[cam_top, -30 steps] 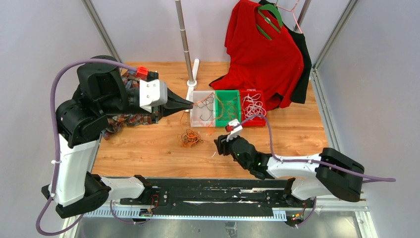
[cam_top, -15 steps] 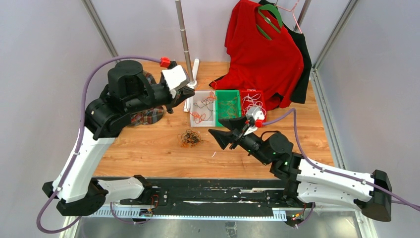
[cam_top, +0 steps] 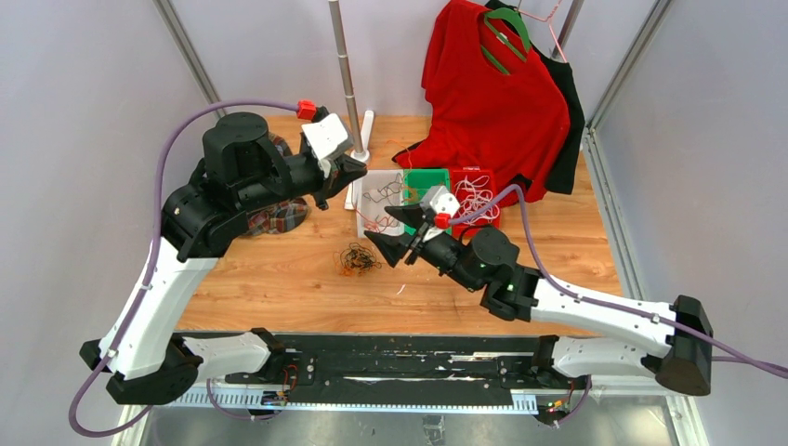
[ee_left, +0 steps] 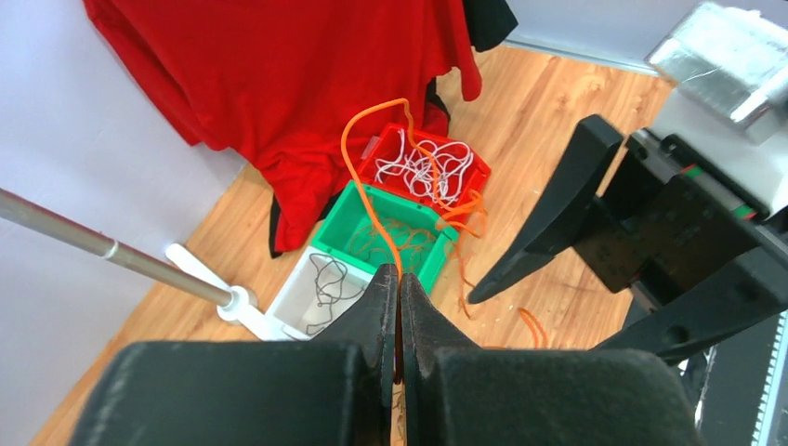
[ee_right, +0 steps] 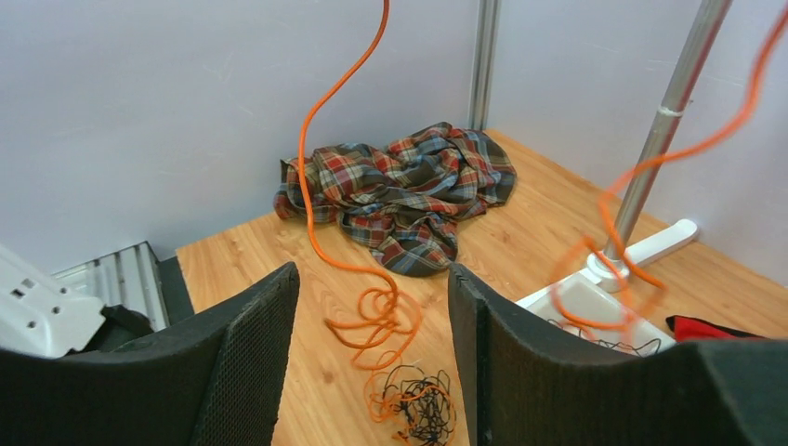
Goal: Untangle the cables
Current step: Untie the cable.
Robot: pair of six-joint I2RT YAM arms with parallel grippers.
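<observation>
My left gripper (cam_top: 360,166) is raised near the pole, shut on an orange cable (ee_left: 357,177). The cable arcs up from its jaws (ee_left: 400,279) and down toward the bins. A small tangle of orange and black cables (cam_top: 358,258) lies on the table. In the right wrist view the tangle (ee_right: 420,407) sits just beyond my right gripper (ee_right: 372,272), which is open and holds nothing. Seen from above, my right gripper (cam_top: 387,230) hovers just right of the tangle. White cables (ee_left: 425,167) fill the red bin (cam_top: 465,174).
White bin (cam_top: 361,206) with a black cable, green bin (cam_top: 429,178) and red bin stand in a row mid-table. A plaid cloth (cam_top: 276,216) lies back left. A metal pole (cam_top: 346,74) on a white foot and a hanging red shirt (cam_top: 492,93) stand behind.
My left arm lowered a little and swung back toward the pole, drawing the orange cable along. My right arm rose well above the table and moved slightly left, its jaws spreading wider.
</observation>
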